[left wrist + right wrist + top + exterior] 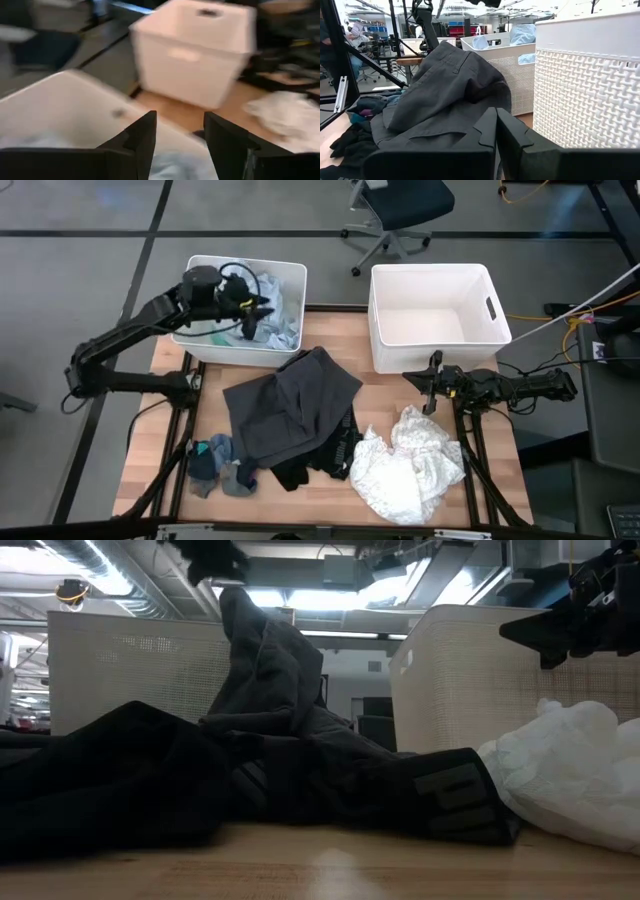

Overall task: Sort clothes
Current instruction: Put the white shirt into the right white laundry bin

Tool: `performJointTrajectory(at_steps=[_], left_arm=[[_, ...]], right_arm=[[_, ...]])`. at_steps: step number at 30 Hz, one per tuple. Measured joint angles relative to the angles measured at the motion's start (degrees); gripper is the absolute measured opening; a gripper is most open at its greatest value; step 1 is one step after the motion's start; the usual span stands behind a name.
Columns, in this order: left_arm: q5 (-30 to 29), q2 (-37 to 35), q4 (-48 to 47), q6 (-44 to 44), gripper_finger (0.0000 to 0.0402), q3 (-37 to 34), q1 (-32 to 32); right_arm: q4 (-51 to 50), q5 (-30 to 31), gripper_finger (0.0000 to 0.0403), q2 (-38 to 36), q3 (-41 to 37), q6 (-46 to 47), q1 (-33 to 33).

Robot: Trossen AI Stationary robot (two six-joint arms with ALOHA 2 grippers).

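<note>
My left gripper (265,313) is open and empty over the left white bin (205,340). Pale blue clothes (285,325) lie in that bin and show below the fingers in the left wrist view (175,167). A dark grey garment (290,410) lies on the table's middle, and its far part humps up near that bin (445,85). A black garment (325,460) lies under its near edge. A white garment (410,465) lies at the near right. Teal and grey-blue small pieces (220,465) lie at the near left. My right gripper (410,376) is shut and empty, above the table beside the right bin (385,345).
The right white bin (385,345) stands at the far right of the table and looks empty inside. Bare wood shows at the near edge (320,505) and between the two bins. An office chair (400,210) stands on the floor beyond the table.
</note>
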Motion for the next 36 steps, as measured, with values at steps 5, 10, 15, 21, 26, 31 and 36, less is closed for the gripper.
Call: performJointTrajectory(at_steps=[5, 10, 15, 21, 26, 31, 36], left_arm=[[1.1, 0.5, 2.0, -0.9, 0.0155, 0.0, -9.3], [0.9, 1.8, 2.0, -2.4, 0.0155, 0.0, -18.0], [-2.9, 3.5, 2.0, -4.7, 0.0155, 0.0, -26.2], [-12.0, 5.7, 1.9, -4.2, 0.0155, -0.1, -34.0], [-14.1, 8.0, 1.6, -6.7, 0.0155, -0.1, -39.2], [-15.9, 9.6, 1.4, -8.7, 0.0155, -0.1, -43.4], [-18.3, 11.2, 1.5, -10.1, 0.0155, -0.1, -47.2]], right_arm=[[1.2, -2.9, 0.0014, 0.0, 0.0, -0.1, 0.0], [0.9, -7.3, 0.0014, 0.0, 0.0, 0.7, 0.0], [0.5, -13.1, 0.0014, 0.1, 1.1, 3.1, 0.1], [0.7, -15.3, 0.0014, 2.4, 5.3, 5.1, 0.1], [0.7, -17.9, 0.0014, 8.6, 10.1, 5.1, 0.1], [-1.2, -20.3, 0.0014, 17.4, 17.8, 6.2, 0.1], [-8.8, -21.9, 0.0014, 26.0, 27.0, 7.5, 0.1]])
